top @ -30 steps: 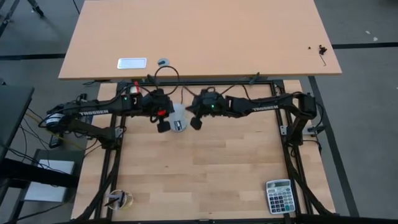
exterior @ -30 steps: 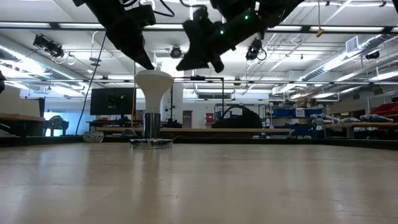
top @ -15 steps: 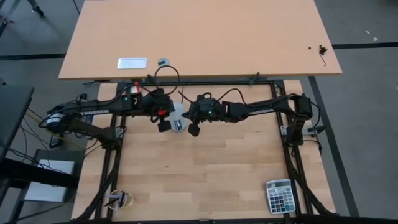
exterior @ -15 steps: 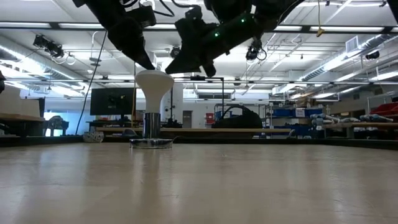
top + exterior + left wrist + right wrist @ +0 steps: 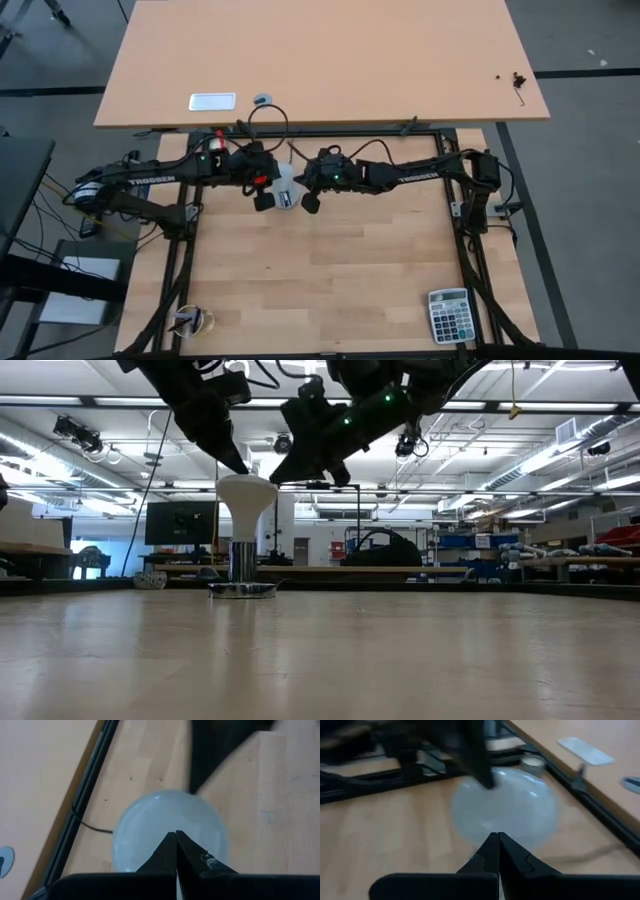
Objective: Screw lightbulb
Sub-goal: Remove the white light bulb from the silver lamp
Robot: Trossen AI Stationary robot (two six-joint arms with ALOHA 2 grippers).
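- The lightbulb (image 5: 247, 490) stands upright near the far edge of the slatted worktable (image 5: 330, 270), wide white face up, its narrow base down in a flat round socket (image 5: 243, 590) that lies on the tabletop.
- The left gripper (image 5: 263, 196) sits just beside the bulb on its left, slightly above the white face; in its own wrist view its two dark fingers (image 5: 165, 855) meet at a point with no gap, nothing between them, and the bulb's round face (image 5: 170, 827) fills the space beyond their tips.
- The right gripper (image 5: 306, 198) is just beside the bulb on the other side, also raised over its rim; its fingers (image 5: 487, 852) are likewise pressed together and empty, the bulb's face (image 5: 507, 807) just past them.
- In the level view both arms slant down from above to either side of the bulb's head.
- A calculator (image 5: 449, 316) lies at the near right corner, well apart.
- Beyond the worktable, a larger tan table (image 5: 320, 60) carries a small white rectangular plate (image 5: 212, 101).
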